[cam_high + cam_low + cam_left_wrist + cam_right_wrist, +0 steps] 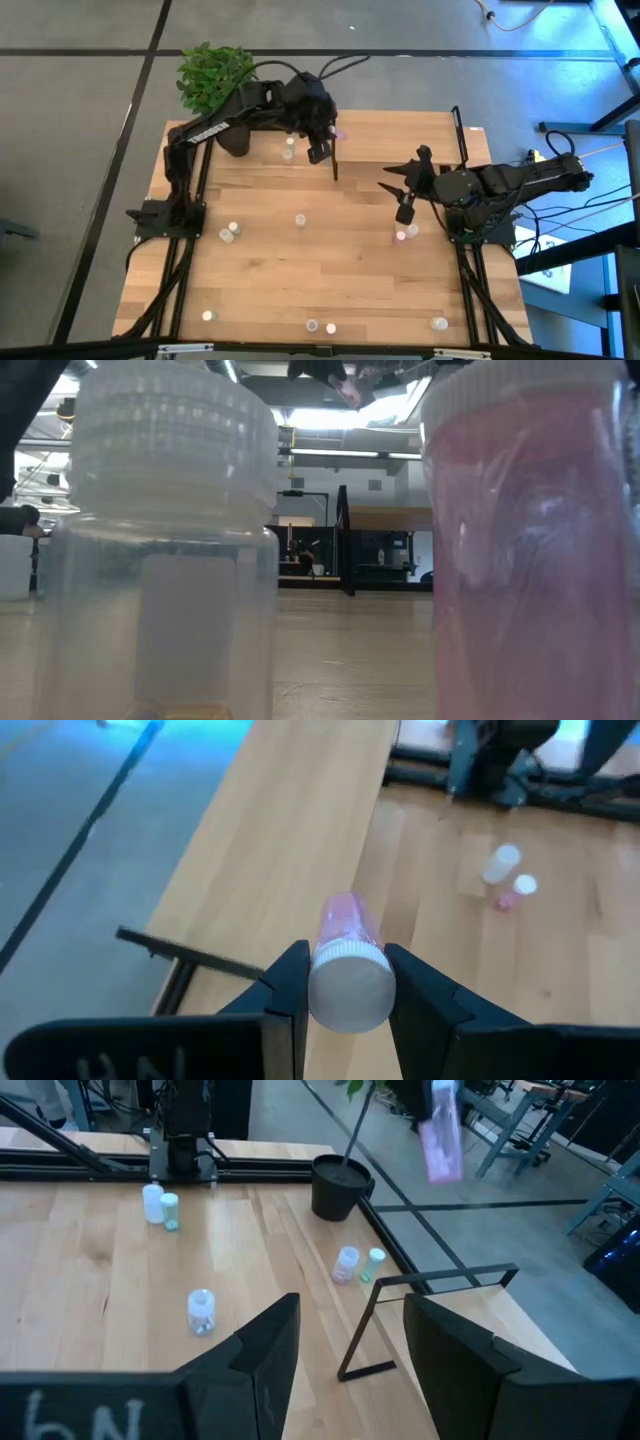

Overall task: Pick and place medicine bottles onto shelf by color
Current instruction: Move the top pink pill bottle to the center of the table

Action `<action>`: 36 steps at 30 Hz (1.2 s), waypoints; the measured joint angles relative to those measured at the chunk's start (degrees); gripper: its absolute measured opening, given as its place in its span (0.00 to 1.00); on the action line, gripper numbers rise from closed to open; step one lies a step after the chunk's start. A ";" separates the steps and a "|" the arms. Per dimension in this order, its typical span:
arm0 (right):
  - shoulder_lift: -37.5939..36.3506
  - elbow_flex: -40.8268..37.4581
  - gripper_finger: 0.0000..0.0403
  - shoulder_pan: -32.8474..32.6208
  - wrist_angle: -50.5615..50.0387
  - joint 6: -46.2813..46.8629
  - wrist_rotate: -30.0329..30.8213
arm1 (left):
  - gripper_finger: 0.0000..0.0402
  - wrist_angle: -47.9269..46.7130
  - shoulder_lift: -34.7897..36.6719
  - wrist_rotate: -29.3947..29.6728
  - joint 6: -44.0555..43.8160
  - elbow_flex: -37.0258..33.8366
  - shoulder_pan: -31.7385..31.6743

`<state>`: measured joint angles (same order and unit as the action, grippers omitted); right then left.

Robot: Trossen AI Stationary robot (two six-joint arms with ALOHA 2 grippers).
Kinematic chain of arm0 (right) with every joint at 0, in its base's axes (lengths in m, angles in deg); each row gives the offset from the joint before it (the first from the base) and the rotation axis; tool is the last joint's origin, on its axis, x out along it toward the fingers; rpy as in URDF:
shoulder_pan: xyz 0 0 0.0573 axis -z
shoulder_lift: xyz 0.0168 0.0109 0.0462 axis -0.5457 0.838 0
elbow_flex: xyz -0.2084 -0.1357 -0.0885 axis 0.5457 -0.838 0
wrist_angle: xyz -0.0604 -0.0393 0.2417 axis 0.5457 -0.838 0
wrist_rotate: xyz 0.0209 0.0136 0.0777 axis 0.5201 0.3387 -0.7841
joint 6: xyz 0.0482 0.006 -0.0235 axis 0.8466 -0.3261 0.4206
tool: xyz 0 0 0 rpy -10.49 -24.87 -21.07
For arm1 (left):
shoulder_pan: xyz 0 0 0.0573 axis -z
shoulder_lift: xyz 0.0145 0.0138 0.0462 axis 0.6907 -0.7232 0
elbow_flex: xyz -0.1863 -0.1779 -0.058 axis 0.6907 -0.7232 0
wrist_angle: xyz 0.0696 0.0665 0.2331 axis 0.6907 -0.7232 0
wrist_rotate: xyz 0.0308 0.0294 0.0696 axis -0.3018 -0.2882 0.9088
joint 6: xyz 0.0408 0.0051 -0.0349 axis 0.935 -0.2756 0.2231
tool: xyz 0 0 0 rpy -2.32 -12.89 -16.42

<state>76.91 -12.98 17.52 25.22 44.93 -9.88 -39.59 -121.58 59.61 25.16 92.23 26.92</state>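
A wooden table [330,270] is seen from above, with a raised light-wood shelf [400,135] along its far edge, toward the far right corner, and a potted plant [213,75] at the far left corner. Small medicine bottles [300,220] are scattered over the table, most toward the near edge.

The left tool [322,140] is held above the left end of the shelf, clenched on a pink bottle [345,955]. In the left wrist view the bottle's long axis is seen running forward out of the fingers, white cap toward the camera, with the shelf's top lying directly beneath and ahead of it. The placement is judged to turn on that: the shelf lies below the bottle, and the left arm is the nearer one.

The right tool [405,195] waits, fingers apart and empty, over the table in front of the shelf's near edge.

The overhead view hides the bottle's tilt. The right wrist view shows the pink bottle hanging well above the shelf.
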 joint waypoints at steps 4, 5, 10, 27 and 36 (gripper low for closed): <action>0.00 0.00 0.45 0.01 -0.17 0.07 0.00 | 0.22 -1.82 -1.01 -0.16 0.00 -0.04 0.33; -0.02 0.00 0.45 0.02 -0.16 0.10 0.02 | 0.22 -2.36 -1.29 -0.14 -0.02 0.01 0.72; 0.00 0.00 0.45 0.01 -0.48 0.47 0.03 | 0.22 -7.61 -2.43 0.06 -1.23 -0.07 3.17; -0.54 -0.02 0.45 0.02 -3.68 2.89 -2.84 | 0.22 -13.07 -8.58 0.28 -5.75 -0.11 14.05; -2.47 -0.02 0.45 -0.02 -3.61 6.27 -13.26 | 0.22 -13.34 -14.67 -3.03 -4.66 -0.11 15.32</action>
<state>74.44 -13.00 17.50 21.61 51.20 -23.14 -52.92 -136.26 56.58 20.50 92.12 42.24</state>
